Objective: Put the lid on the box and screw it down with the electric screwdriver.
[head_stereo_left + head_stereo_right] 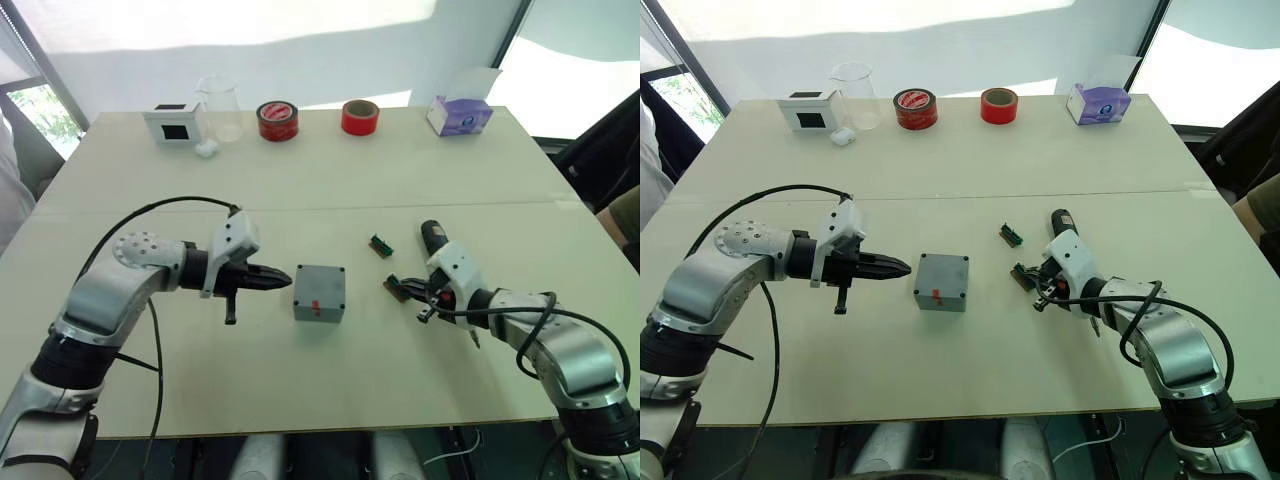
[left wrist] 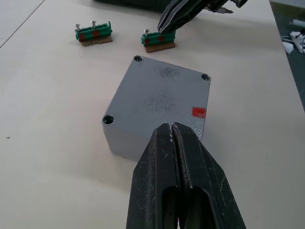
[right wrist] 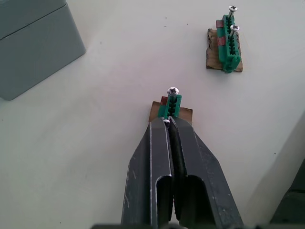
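Observation:
The grey box (image 1: pixel 318 307) stands mid-table with its red mark facing me, and the flat lid (image 2: pixel 152 93) with corner screw holes sits on top of it. My left gripper (image 1: pixel 288 279) is shut and empty, its tips just left of the box. My right gripper (image 3: pixel 168 121) is right of the box, shut on a screw (image 3: pixel 166 122) at the near end of a green screw holder (image 3: pixel 171 107); another screw (image 3: pixel 172 90) stands upright in that holder. The black electric screwdriver (image 1: pixel 432 236) lies on the table just behind my right wrist.
A second green holder (image 1: pixel 380 245) with two screws lies behind the first. Along the far edge stand a white box with a black face (image 1: pixel 175 122), a clear beaker (image 1: pixel 220 108), two red tape rolls (image 1: pixel 277 121) and a purple tissue box (image 1: pixel 460 115).

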Robot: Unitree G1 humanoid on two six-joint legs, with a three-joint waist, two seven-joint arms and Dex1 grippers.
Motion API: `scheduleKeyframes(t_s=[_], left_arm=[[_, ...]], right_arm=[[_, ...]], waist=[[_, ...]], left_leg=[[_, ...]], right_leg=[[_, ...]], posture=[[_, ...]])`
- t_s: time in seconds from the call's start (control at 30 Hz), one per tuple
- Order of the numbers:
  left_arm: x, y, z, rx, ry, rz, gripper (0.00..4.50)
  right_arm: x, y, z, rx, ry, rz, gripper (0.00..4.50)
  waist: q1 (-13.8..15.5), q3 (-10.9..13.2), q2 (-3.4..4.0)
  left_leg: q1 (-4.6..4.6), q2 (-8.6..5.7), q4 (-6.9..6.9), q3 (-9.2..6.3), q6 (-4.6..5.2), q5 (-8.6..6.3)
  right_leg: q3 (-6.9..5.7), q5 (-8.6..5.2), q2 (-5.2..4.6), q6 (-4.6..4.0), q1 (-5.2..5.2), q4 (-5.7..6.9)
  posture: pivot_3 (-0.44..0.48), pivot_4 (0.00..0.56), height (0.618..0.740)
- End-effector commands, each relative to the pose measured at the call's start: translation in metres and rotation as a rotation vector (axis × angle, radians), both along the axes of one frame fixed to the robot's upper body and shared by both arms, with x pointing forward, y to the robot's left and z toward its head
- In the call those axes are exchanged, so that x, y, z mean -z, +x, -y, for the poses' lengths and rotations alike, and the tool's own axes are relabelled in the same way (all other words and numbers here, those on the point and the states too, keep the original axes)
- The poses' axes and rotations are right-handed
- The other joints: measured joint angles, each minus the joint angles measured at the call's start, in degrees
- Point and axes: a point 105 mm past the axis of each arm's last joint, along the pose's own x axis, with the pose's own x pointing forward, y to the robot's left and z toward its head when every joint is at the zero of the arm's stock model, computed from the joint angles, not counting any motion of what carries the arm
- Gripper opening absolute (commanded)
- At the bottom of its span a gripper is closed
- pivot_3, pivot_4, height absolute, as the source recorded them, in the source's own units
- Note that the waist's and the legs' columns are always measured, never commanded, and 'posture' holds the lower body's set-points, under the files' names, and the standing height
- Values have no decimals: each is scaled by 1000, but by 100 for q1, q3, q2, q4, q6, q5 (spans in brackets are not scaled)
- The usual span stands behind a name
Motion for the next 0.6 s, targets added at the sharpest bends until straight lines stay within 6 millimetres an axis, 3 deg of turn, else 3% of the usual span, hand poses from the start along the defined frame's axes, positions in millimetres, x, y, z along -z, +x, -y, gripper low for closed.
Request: scheduleKeyframes(t_s=[0.03,0.27,0.4,0.6], left_arm=[[-7,2,-5,-13,-8,33,0],[-8,4,-10,-32,-17,23,0],[-13,6,-19,-67,-40,7,0],[-16,0,-22,-66,-53,-19,0]], right_arm=[[-18,3,-3,-11,21,61,32],[-36,2,-2,-17,36,95,32],[-61,-3,-25,-119,85,153,32],[-64,-4,-58,-213,154,147,32]], waist=[[-1,0,0],[2,0,0],[-10,0,1],[-36,0,0]], left_leg=[[0,0,0,0,0,0],[0,0,0,0,0,0],[0,1,0,0,0,0],[1,10,-1,-2,0,0]], right_leg=[[0,0,0,0,0,0],[0,0,0,0,0,0],[0,0,0,0,-1,1],[-1,0,11,0,-2,1]], posture=[[0,150,740],[0,150,740],[0,150,740],[0,150,740]])
